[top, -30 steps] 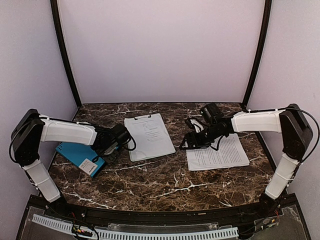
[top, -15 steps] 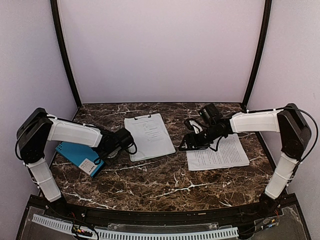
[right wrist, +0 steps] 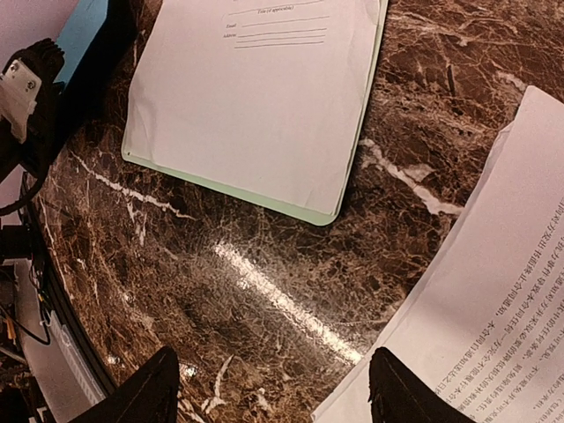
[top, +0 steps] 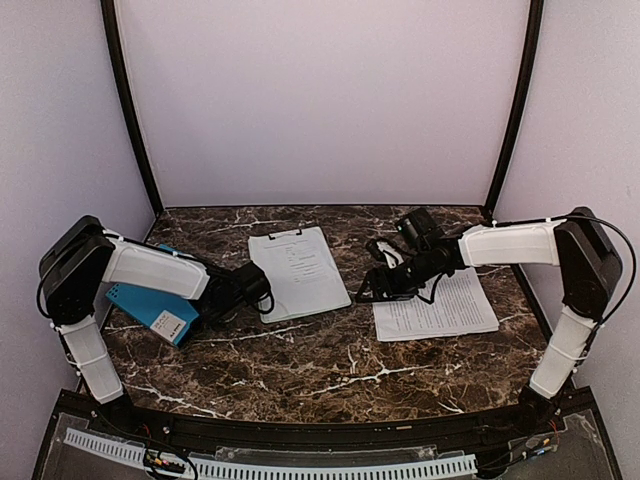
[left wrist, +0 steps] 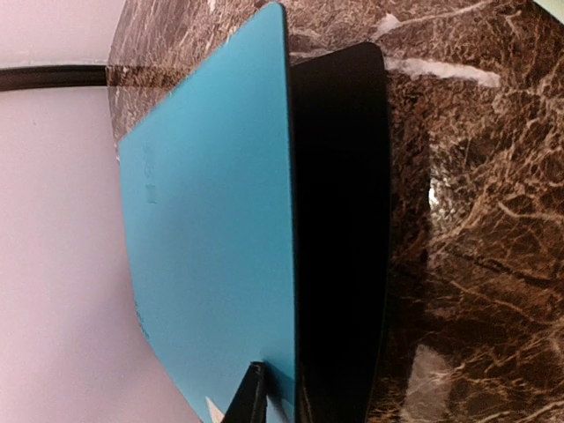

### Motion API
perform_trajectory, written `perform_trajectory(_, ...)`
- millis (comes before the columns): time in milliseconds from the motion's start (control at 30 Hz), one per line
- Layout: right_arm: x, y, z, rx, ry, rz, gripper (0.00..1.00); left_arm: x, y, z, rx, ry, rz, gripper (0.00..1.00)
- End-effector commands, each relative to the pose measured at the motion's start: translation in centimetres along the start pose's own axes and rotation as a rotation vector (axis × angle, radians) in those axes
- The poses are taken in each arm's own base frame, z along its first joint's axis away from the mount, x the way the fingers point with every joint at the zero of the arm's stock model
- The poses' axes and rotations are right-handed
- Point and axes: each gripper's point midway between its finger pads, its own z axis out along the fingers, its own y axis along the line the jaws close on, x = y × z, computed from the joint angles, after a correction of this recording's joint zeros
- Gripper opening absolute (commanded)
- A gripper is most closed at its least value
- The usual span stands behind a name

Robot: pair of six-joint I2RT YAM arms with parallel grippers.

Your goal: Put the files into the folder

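Note:
The teal-blue folder lies at the table's left. Its cover is tilted up off the black inside. My left gripper is shut on the cover's right edge, one black finger pressed on the teal face. The files, white sheets of dense black text, lie flat at the right. My right gripper hovers open over bare marble just left of the files. Its right fingertip overlaps their corner, and nothing is between the fingers.
A pale green clipboard with a white form on it lies between the two arms at centre back. In the right wrist view the clipboard is ahead and the folder is at far left. Dark marble tabletop, walls close around.
My left gripper went from open to shut on the folder's cover and raised that edge, showing the black inside. The right arm barely moved.

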Motion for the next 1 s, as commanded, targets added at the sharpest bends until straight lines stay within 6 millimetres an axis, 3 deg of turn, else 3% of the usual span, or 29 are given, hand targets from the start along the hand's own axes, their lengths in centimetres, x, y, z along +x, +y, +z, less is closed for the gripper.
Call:
perform_trajectory(0,-0.2,0.5,0.2,-0.010,-0.007,-0.004,0.71,-0.5,1.8,-1.1,-0.078,-0.027,0.000,0.08)
perform_trajectory(67,-0.2,0.6,0.1,-0.008,-0.007,-0.005,0.71,-0.9,3.1,-2.1,-0.128,-0.028,0.002,0.02)
perform_trajectory(167,-0.4,0.8,-0.1,-0.008,-0.012,-0.009,0.71,-0.9,5.4,-3.7,-0.207,-0.012,0.007,0.01)
perform_trajectory(367,-0.7,0.9,-0.3,-0.005,-0.017,-0.015,0.71,-3.0,10.8,-8.4,-0.352,-0.090,-0.089,0.01)
perform_trajectory(600,-1.3,1.2,-1.1,0.012,-0.038,-0.033,0.71,-5.7,17.5,-16.5,-0.468,-0.289,-0.270,0.01)
perform_trajectory(733,-2.3,1.4,-2.0,0.032,-0.064,-0.050,0.71,-8.2,18.7,-20.8,-0.481,-0.435,-0.351,0.01)
perform_trajectory(800,-2.8,1.4,-2.6,0.052,-0.082,-0.058,0.71,-9.8,18.4,-22.7,-0.461,-0.509,-0.369,0.01)
perform_trajectory(833,-3.1,1.3,-3.0,0.066,-0.095,-0.058,0.71,-10.0,17.3,-22.3,-0.450,-0.524,-0.338,0.01)
perform_trajectory(867,-3.4,1.2,-3.5,0.078,-0.108,-0.060,0.71,-11.2,18.4,-24.6,-0.429,-0.600,-0.410,0.01)
perform_trajectory(900,-3.8,1.1,-4.3,0.089,-0.127,-0.060,0.71,-11.3,17.5,-24.5,-0.426,-0.627,-0.391,0.01)
perform_trajectory(933,-4.0,1.0,-5.0,0.101,-0.144,-0.059,0.71,-11.8,18.7,-26.8,-0.410,-0.699,-0.468,0.01)
perform_trajectory(967,-4.3,1.0,-5.8,0.109,-0.163,-0.059,0.71,-12.0,18.9,-27.6,-0.405,-0.736,-0.480,0.01)
